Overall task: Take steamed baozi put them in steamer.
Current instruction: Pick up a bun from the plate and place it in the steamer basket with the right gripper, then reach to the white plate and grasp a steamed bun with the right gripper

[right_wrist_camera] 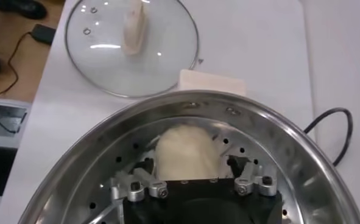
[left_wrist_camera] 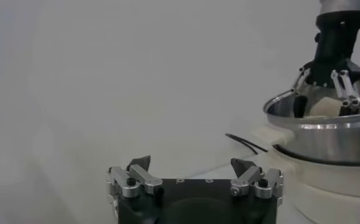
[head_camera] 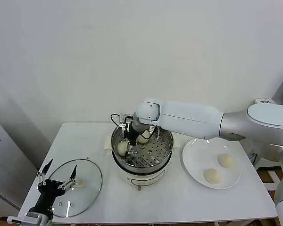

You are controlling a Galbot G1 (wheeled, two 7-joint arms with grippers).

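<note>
Altogether, four smooth, round, cream-white steamed baozi are counted: two (head_camera: 225, 160) (head_camera: 212, 175) lie apart on the flat white plate (head_camera: 194, 165), and two sit inside the round, shiny stainless-steel steamer (head_camera: 163, 155) with its perforated bottom. Of the latter, one (head_camera: 144, 138) lies by the far wall, while the other (head_camera: 122, 147) sits between the open fingers of the right gripper (right_wrist_camera: 195, 178), lowered inside the pot. The left gripper (head_camera: 57, 175) is held spread wide above the round glass lid (head_camera: 87, 190), which rests flat on the white worktop (head_camera: 179, 202).
</note>
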